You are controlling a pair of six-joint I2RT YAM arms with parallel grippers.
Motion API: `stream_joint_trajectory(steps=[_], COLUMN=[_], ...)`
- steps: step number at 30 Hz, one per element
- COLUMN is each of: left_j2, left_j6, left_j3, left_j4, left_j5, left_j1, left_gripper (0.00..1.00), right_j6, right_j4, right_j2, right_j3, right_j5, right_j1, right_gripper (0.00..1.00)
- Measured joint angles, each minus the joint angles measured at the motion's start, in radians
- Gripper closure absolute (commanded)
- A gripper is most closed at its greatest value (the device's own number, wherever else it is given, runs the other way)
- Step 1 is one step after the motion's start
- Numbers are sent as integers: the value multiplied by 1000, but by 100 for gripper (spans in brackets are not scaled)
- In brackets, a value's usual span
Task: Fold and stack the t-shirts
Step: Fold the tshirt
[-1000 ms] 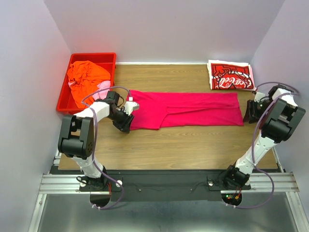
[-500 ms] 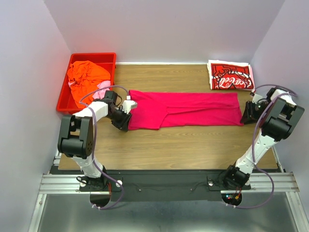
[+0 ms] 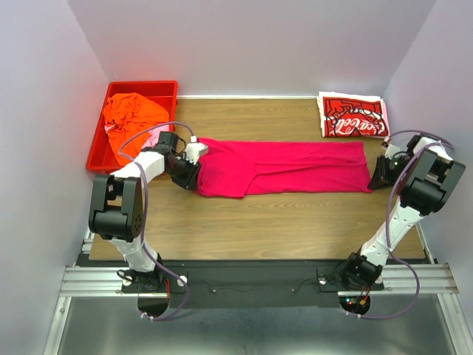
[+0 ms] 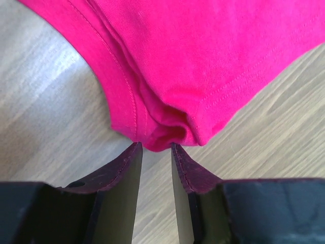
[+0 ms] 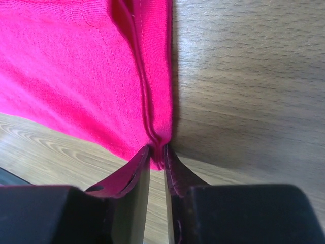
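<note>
The magenta-pink t-shirt [image 3: 295,166] lies as a long flat strip across the middle of the table. My left gripper [image 3: 194,171] is at its left end; in the left wrist view the jaws [image 4: 155,147] are part open, with a puckered fold of the shirt's hem [image 4: 203,61] at their tips. My right gripper [image 3: 375,174] is at the right end; in the right wrist view it [image 5: 157,150] is shut on the shirt's folded edge [image 5: 76,76]. The red-and-white Coca-Cola shirt [image 3: 352,116] lies folded at the back right. The orange shirt [image 3: 133,115] and a light pink one [image 3: 151,135] are in the bin.
The red plastic bin [image 3: 148,87] stands at the back left corner, just behind my left arm. Light walls close the table on the left, back and right. Bare wood [image 3: 281,222] lies between the shirt and the arm bases.
My left gripper has moved away from the near-left corner of the magenta shirt, farther up along its left edge. The right gripper has shifted slightly left at the right end.
</note>
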Motion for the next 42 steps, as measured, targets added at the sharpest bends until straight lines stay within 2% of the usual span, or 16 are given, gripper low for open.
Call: stream_joint_trajectory(steps=[10,14,30,32,34,35,36,38,42], left_j2=[18,-2,48,58,65,66,66,66,63], left_j6=[-8,-8,-44,-50,-55,-58,-60,-64,-68], left_j3=[13,15,16,16,16,16,15,14,14], left_j4=[8,4,43,51,60,64,68,75,77], left_j5=[4,-4,-18,-27,-49,-59,-74,-103,-145], left_j1=[39,56,20,4,-9,-14,-18,-23,-28], left_gripper=[62,60,57,59,69,74,85,99,100], right_j6=[0,0,-1,-1,-3,-4,-4,-4,-4], right_j4=[1,0,0,0,0,0,0,1,5], right_j2=[5,5,5,5,5,5,5,5,3], right_j3=[0,0,0,0,0,0,0,-1,-5], right_j5=[0,0,-1,-1,-1,-1,-1,1,11], right_j1=[0,0,0,0,0,0,0,1,1], right_gripper=[93,100,100,99,99,99,99,99,99])
